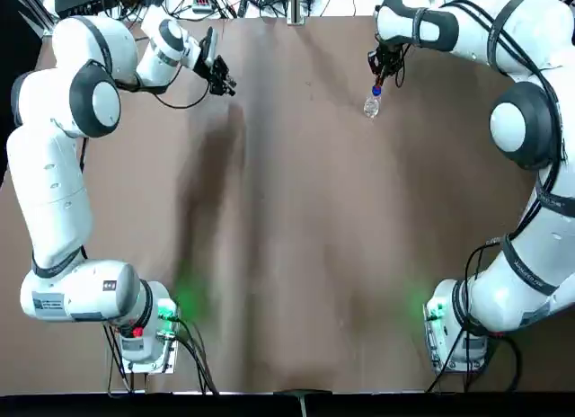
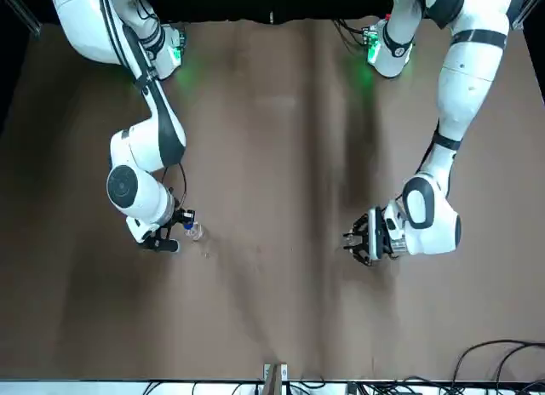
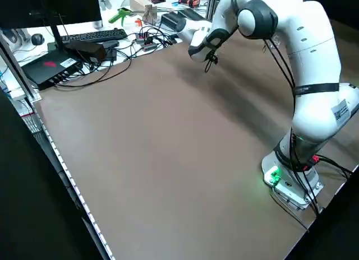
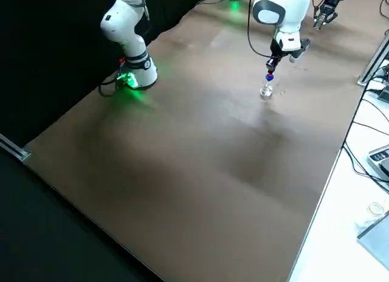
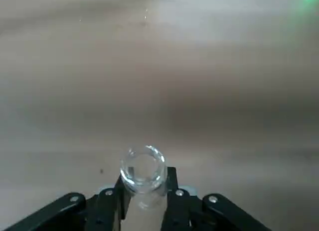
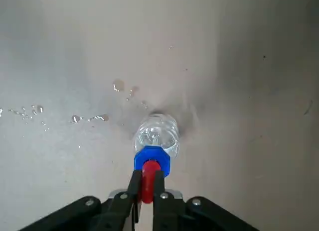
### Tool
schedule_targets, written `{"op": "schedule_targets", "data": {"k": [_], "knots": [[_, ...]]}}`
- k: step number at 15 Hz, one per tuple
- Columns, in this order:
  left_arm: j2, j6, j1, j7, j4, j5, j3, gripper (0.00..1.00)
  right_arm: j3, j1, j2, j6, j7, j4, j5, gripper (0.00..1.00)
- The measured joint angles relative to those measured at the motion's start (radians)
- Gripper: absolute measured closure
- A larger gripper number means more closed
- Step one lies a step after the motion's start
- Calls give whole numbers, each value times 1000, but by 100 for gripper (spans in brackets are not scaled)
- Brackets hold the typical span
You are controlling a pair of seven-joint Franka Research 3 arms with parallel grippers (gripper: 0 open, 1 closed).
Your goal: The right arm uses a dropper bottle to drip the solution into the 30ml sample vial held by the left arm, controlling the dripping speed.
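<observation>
Sample vial: showing clear, glossy, smooth, glass-like walls.
Dropper bottle: body looking transparent and shiny; blue collar appearing plastic.
Arm shells: presenting smooth white surfaces, softly reflecting light.
Tabletop: displaying brown, smooth, dully shining finish.
Finger screws: glinting like metal.

Seemingly open tabletop between arms

"Where is light coming from?"

"Small green lamps are glowing at the white arm bases, tinting the smooth brown tabletop beside them."

"And shadows?"

"Soft, dark ones are streaking the tabletop, one running near the left arm's base."

"Any glare?"

"Pale sheen is spreading across the brown surface, and the clear glass vial is catching bright glints along its rim."
</observation>
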Motion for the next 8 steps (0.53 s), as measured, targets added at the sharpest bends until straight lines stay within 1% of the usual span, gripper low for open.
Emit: {"op": "schedule_targets", "data": {"k": [1,2,3,6,8], "knots": [[-10,2,-18,-30,0,0,1,69,0,0,-3,-1,0,0,0,87],[-34,4,-57,-96,1,1,3,69,0,0,-10,-27,0,0,0,87],[-43,9,-77,-128,1,9,4,69,0,0,-16,-46,0,1,0,87],[-58,44,-126,-224,3,62,4,69,0,0,-40,-89,0,6,0,86],[-59,53,-159,-293,19,95,4,69,0,0,-57,-101,1,10,0,87]]}}
